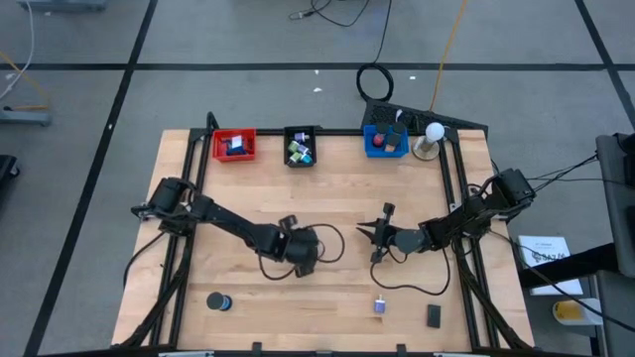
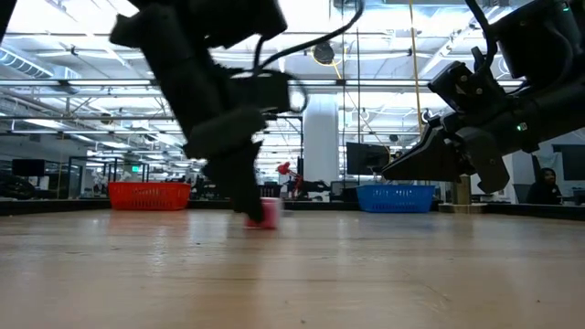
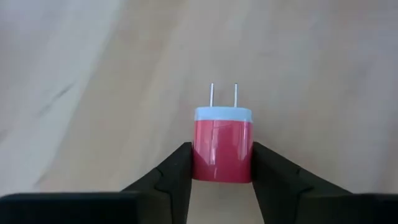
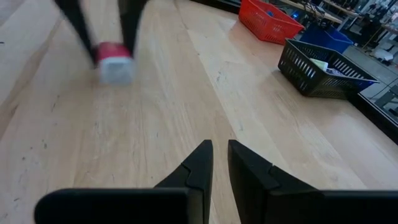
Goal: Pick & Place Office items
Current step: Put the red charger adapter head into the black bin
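Red plug adapter (image 3: 222, 146) with a pale blue cap is held just above the wood table (image 1: 327, 198) near the middle, clamped side to side between the left gripper (image 3: 222, 167) fingers, its two prongs pointing straight away from the wrist, so its long axis runs in line with the fingers. Red tray (image 1: 234, 145) lies at the far edge, well apart, so I'd judge the next move as lift, then carry out toward it. Right gripper (image 4: 220, 163) hovers nearby over bare wood, fingers nearly together and empty.
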Available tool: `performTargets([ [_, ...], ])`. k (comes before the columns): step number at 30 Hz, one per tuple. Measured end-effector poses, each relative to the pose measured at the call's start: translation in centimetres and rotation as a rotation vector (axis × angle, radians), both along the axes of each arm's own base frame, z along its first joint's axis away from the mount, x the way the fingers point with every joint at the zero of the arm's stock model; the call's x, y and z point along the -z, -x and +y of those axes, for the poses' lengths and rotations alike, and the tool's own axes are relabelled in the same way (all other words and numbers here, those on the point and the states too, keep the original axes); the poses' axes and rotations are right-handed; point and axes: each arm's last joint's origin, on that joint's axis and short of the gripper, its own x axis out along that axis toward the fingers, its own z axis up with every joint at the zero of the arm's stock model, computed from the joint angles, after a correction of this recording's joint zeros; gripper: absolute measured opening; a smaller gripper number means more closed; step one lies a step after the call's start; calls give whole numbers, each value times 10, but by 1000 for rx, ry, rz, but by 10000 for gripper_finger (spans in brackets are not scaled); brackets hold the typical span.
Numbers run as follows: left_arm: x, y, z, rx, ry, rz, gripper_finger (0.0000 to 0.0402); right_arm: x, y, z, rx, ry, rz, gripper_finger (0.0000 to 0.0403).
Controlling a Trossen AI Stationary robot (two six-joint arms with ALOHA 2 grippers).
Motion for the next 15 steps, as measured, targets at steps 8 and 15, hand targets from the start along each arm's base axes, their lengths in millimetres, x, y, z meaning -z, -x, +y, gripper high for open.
performTargets([
  [8, 8, 21, -3, -161, -63, 86, 149, 0, 0, 0, 0, 0, 0, 45],
  [15, 1, 47, 16, -323, -110, 101, 150, 0, 0, 0, -1, 1, 0, 45],
])
